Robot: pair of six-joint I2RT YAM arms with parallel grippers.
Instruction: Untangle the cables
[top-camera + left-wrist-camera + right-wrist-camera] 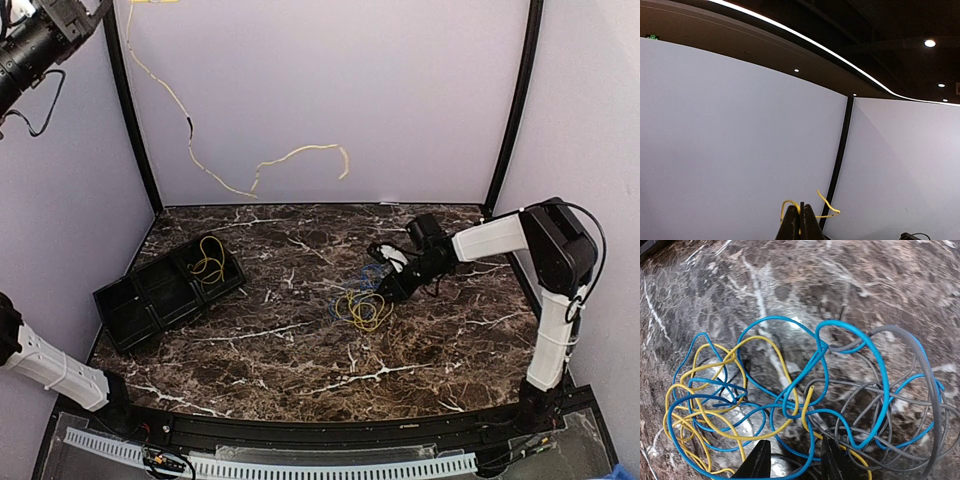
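Lilac walls (400, 100) enclose a dark marbled tabletop (300, 350). Raised top left, the left claw (801, 207) pinches a yellow cable (296, 152) dangling before the back wall. A black tray (135, 305) holds a yellow coil (208, 262). Right of centre, the right claw (795, 442), jaws apart, hovers over tangled blue, yellow and grey cables (362, 305), perhaps touching them.

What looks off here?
One yellow cable hangs in mid-air across the back wall, pinched in the raised left gripper, far above the table. A blue, yellow and grey tangle lies on the table at the right gripper. Nothing looks damaged.
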